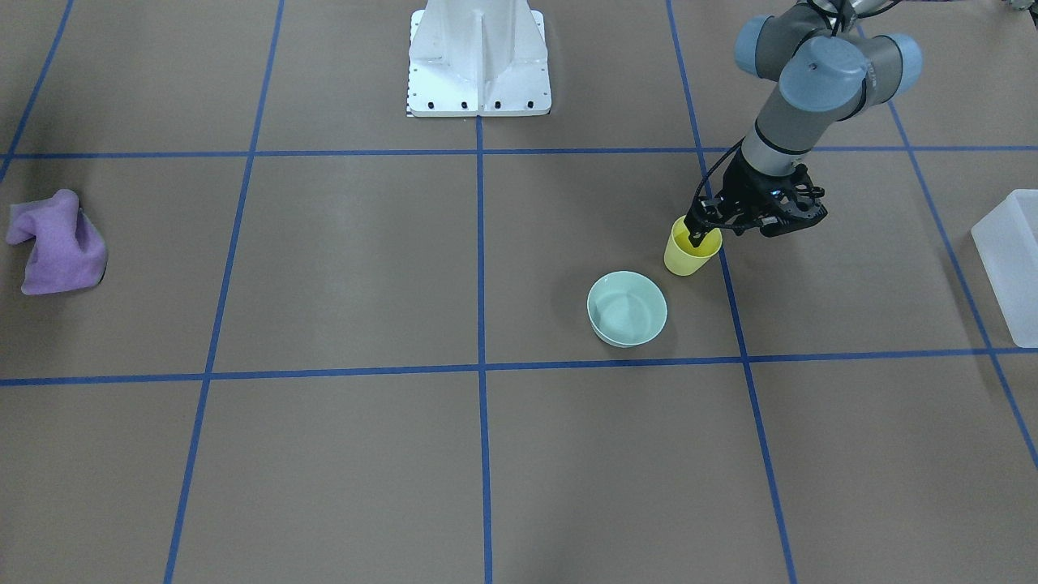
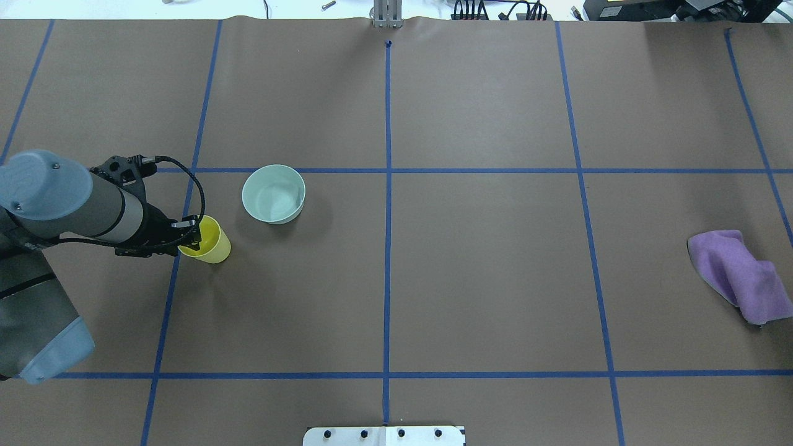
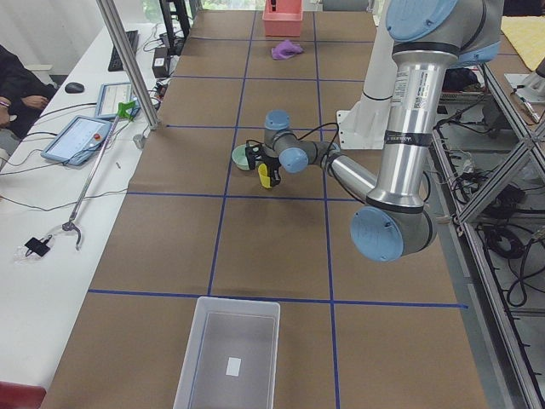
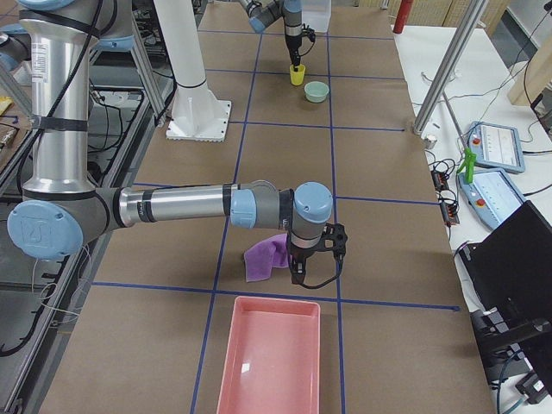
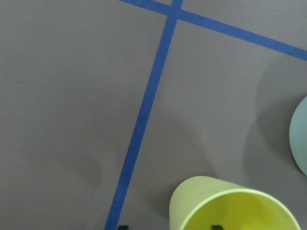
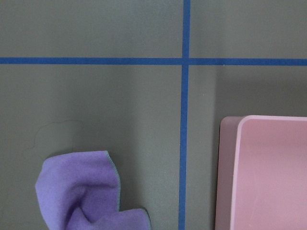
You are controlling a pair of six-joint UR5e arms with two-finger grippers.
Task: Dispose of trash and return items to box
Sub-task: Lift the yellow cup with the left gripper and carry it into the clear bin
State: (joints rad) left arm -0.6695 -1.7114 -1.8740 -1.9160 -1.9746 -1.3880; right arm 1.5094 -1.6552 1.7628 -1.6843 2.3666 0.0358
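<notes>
The yellow cup [image 1: 685,258] [image 2: 215,248] stands left of the table's middle, next to the mint-green bowl [image 1: 626,308] [image 2: 273,193]. My left gripper [image 1: 699,238] [image 2: 192,228] is at the cup's rim, half open and closing. In the left wrist view one fingertip [image 5: 218,226] is inside the cup [image 5: 230,206] and the other is outside its wall. The frosted box [image 1: 1014,259] [image 3: 228,358] sits at the table's left end. My right gripper [image 4: 297,269] shows only in the exterior right view, beside the purple cloth [image 4: 266,257]; it is open.
The purple cloth [image 2: 737,272] [image 6: 81,191] lies crumpled at the table's right end, near a pink tray [image 4: 272,362] [image 6: 268,172]. The white pedestal base [image 1: 478,57] stands at the robot's side of the table. Blue tape lines cross the brown surface.
</notes>
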